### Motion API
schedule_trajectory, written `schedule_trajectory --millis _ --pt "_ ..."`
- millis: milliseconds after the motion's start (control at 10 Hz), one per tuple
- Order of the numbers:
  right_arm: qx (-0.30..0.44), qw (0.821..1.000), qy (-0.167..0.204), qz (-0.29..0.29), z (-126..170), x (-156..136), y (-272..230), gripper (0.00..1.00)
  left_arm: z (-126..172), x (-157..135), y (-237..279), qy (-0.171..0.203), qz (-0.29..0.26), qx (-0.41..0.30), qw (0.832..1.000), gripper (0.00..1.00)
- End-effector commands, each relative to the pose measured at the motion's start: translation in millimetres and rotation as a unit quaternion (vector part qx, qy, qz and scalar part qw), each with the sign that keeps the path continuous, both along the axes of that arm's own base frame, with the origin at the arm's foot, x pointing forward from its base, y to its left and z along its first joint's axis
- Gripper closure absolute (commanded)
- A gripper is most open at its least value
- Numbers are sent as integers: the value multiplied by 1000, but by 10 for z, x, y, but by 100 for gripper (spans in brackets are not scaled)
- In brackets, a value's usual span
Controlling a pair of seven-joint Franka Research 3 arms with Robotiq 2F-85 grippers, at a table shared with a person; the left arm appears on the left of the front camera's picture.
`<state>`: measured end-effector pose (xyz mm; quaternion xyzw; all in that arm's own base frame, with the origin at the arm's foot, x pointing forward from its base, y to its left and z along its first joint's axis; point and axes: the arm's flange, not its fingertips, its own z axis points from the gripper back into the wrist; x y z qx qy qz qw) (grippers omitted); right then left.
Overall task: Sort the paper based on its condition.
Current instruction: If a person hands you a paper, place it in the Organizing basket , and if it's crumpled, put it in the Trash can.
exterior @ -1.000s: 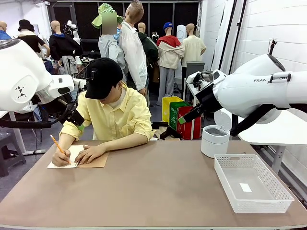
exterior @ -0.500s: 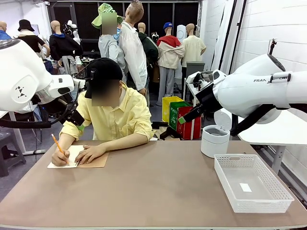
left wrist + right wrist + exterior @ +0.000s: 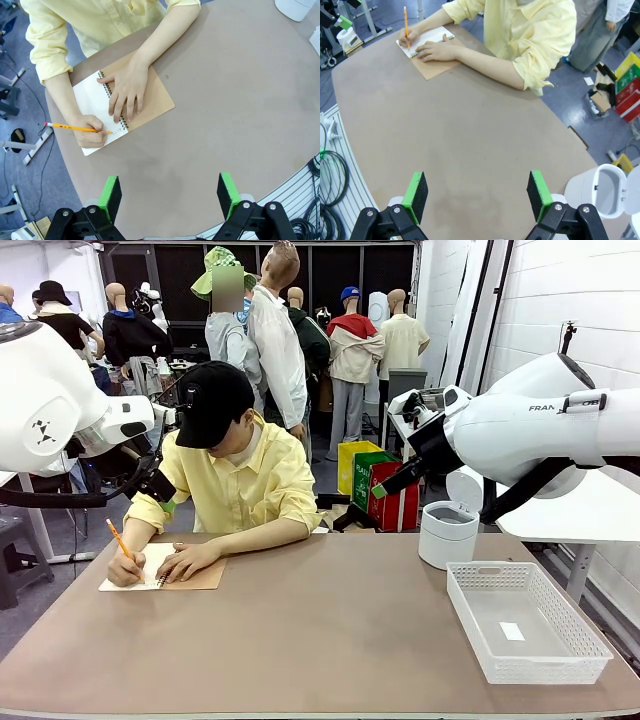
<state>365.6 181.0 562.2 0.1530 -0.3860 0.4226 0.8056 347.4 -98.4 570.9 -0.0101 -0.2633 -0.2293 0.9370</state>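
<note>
On the brown table [image 3: 240, 100], a notebook [image 3: 155, 100] is held under a person's hand [image 3: 125, 92], well apart from the wide-spread left gripper [image 3: 170, 192] and right gripper [image 3: 476, 196].

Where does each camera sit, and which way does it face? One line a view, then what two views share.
Front view: fixed at the robot's side of the table, facing the person writing opposite; left arm and right arm frame it.
Left wrist view: above the table, looking down past the open left gripper at the notebook.
Right wrist view: looking down across the table past the open right gripper; a white bin at lower right.
Shared: all three show the person writing in the notebook.
</note>
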Motion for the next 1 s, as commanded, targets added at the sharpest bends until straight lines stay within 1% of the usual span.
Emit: schedule_trajectory --millis 0,900 --pt "2 1000 3 1 -20 -15 -11 0 10 -4 11 -2 0 3 1000 0" --pt "2 1000 3 1 -20 -15 -11 0 10 -4 11 -2 0 3 1000 0"
